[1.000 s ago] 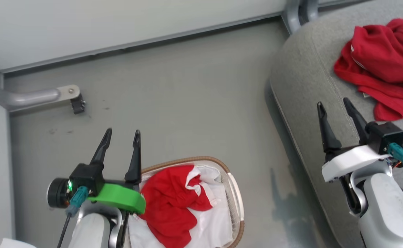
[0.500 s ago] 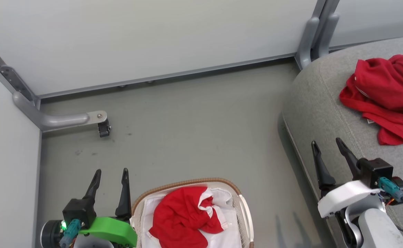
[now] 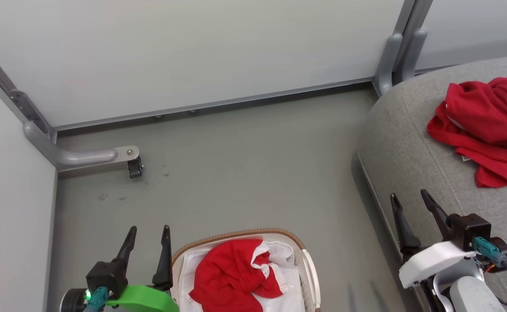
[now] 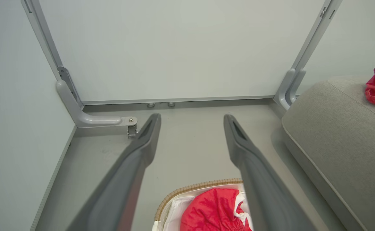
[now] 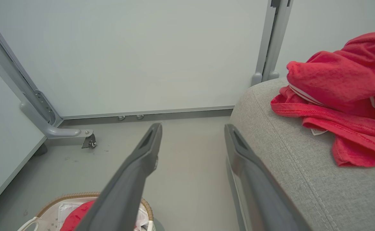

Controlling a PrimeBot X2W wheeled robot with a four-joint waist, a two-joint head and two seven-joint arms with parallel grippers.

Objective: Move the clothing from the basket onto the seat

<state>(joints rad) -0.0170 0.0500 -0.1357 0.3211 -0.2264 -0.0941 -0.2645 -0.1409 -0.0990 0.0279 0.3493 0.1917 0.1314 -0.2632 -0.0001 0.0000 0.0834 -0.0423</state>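
Left gripper (image 3: 148,228) beside basket (image 3: 236,232); right gripper (image 3: 408,193) apparently over seat (image 3: 409,130) edge; jaws apart.

The left end effector (image 4: 192,116) gapes beside red clothing (image 4: 214,210) in the basket (image 4: 190,187).

Light: bright, even, diffuse, flat on the pale wall panels (image 3: 219,52).
Shadows: soft dark band on the floor (image 3: 253,173) beside the seat (image 3: 401,143); faint grey streaks at the head view's bottom edge.
Head view: sharp throughout.
Wrist views: left tool (image 4: 192,116) and right tool (image 5: 193,126) smeared near the lens, crisper at the tips; background clear.
Edges: wide-angle splay of panel frames (image 4: 46,41).
Clothing (image 5: 335,70): saturated red, pinker in wrist views.
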